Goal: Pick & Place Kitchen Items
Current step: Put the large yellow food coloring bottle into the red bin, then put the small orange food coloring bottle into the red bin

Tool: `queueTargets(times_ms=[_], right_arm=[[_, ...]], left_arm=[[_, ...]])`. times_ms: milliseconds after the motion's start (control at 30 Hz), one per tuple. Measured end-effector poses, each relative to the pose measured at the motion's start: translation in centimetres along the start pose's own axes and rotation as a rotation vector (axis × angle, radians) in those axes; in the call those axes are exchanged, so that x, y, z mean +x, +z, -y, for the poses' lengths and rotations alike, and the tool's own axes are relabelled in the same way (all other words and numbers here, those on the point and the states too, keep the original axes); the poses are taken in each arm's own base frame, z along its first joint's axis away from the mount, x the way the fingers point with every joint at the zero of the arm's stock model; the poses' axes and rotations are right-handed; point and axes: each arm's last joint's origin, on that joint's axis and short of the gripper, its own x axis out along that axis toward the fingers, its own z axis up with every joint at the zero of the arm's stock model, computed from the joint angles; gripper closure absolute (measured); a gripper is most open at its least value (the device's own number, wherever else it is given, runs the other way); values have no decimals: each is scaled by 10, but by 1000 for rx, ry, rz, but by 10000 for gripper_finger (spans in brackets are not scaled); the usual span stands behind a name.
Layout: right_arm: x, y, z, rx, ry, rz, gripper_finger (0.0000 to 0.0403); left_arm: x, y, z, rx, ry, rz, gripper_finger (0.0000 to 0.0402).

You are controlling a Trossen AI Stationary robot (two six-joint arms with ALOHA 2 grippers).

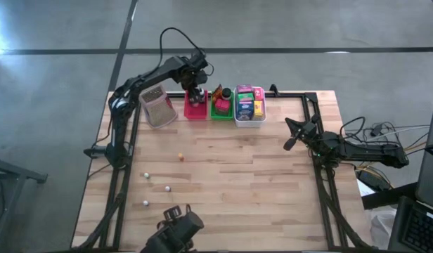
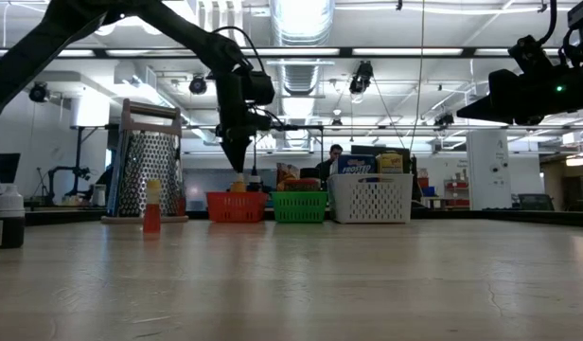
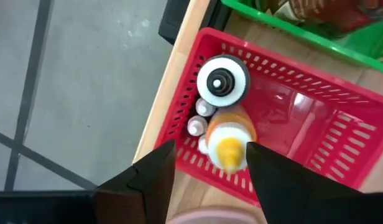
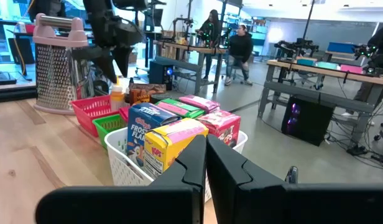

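My left gripper hangs over the red basket at the table's far edge, pointing down and open. Its fingers stand on either side of, and above, an orange bottle with a yellow cap that stands in the basket. Beside that bottle are a dark jar with a white lid and three tiny pale bottles. In the low view the gripper's tips are just above the bottle's top. My right gripper waits shut at the table's right side.
A green basket and a white basket of packets stand right of the red one, with a metal grater to its left. Small bottles lie on the table's left half. The middle and right are bare wood.
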Motion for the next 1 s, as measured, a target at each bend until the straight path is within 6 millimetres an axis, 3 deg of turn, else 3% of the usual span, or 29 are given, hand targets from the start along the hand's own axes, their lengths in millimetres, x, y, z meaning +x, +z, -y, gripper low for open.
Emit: queueTargets(times_ms=[267, 500, 667, 1000], right_arm=[[0, 0, 0, 0, 0, 0, 394], [0, 0, 0, 0, 0, 0, 394], [0, 0, 0, 0, 0, 0, 394], [0, 0, 0, 0, 0, 0, 394]], left_arm=[[-32, 2, -3, -48, -75, -11, 199], [-77, -1, 7, -89, -261, 45, 199], [-114, -11, 31, -35, -376, 95, 200], [-182, -40, 101, 128, -380, 175, 200]])
